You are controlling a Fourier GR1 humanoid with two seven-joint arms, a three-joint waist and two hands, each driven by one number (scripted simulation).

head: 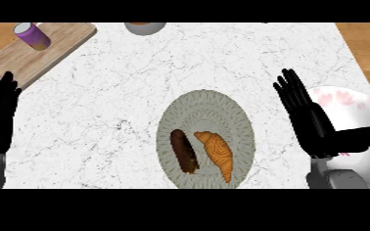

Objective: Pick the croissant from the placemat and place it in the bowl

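A golden-brown croissant (218, 155) lies on the oval grey placemat (207, 105), in its lower right part. Beside it on the left lies a dark brown pastry (184, 151). The white bowl with pink flowers (342, 100) sits at the right edge, partly covered by my right hand (311, 120). That hand is open with straight fingers pointing up, to the right of the placemat and apart from the croissant. My left hand (7, 110) rests open at the left edge, fingers up.
A wooden cutting board (51, 49) lies at the top left with a purple can (33, 35) on it. A grey cup (145, 28) stands at the top edge. The counter is white marble, with wood showing at the far corners.
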